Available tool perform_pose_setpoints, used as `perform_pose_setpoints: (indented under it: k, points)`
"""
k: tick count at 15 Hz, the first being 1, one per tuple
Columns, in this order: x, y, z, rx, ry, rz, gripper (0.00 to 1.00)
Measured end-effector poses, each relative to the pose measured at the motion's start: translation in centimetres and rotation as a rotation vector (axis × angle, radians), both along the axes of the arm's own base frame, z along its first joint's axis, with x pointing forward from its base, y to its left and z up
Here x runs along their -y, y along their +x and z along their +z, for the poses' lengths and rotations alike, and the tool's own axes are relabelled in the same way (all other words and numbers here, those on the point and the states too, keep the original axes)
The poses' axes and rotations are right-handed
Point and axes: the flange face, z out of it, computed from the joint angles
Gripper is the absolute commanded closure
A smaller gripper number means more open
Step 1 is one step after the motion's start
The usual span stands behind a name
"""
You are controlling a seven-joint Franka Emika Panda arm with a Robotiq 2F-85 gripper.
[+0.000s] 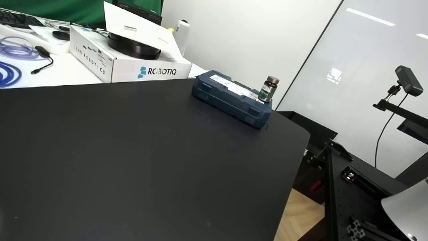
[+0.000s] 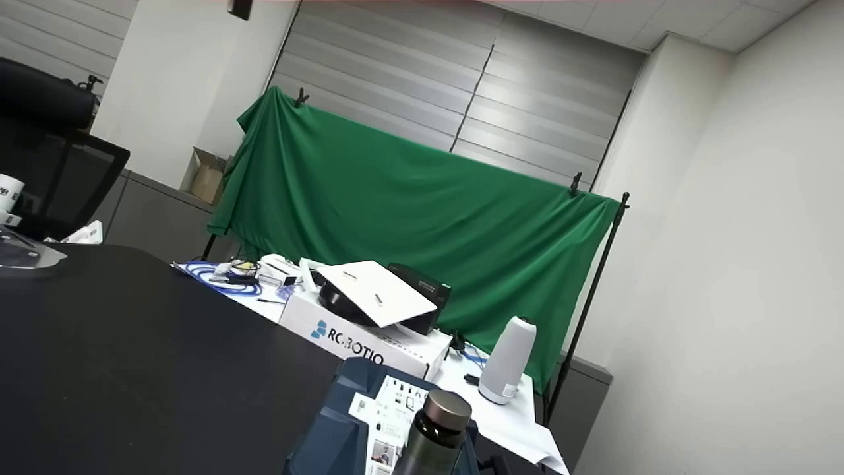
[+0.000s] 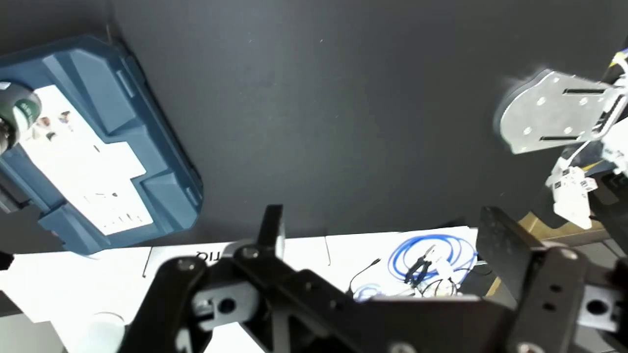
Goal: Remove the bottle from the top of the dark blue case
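Observation:
The small dark bottle (image 1: 268,89) stands upright on top of the dark blue case (image 1: 227,98), at one end of the case's pale label strip. In an exterior view, the bottle (image 2: 434,439) and the case (image 2: 330,432) are at the bottom edge, partly cut off. In the wrist view, the bottle (image 3: 19,110) is at the far left edge on the case (image 3: 103,98), partly out of frame. My gripper (image 3: 383,215) shows in the wrist view with its fingers wide apart and nothing between them. It is off to the side of the case, apart from the bottle.
The case lies on the black table (image 1: 150,150) near its edge. A white Robotiq box (image 1: 150,71) stands behind the table with a black round object and white panel on it. Blue cables (image 3: 431,240) lie beyond. A grey metal plate (image 3: 554,115) is at the table's side.

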Motion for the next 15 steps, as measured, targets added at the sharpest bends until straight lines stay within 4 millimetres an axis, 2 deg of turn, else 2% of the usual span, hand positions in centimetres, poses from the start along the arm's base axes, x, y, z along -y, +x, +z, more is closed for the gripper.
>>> perform_pose_setpoints:
  k: [4, 9, 12, 15]
  points:
    - [7.1, 4.8, -1.6, 0.042, -0.066, -0.068, 0.00]
    - [17.6, 10.4, -3.5, 0.017, -0.132, -0.184, 0.00]
    - [23.3, 12.5, -4.9, -0.018, -0.144, -0.233, 0.00]
    - [27.9, 14.0, -7.2, -0.071, -0.133, -0.288, 0.00]
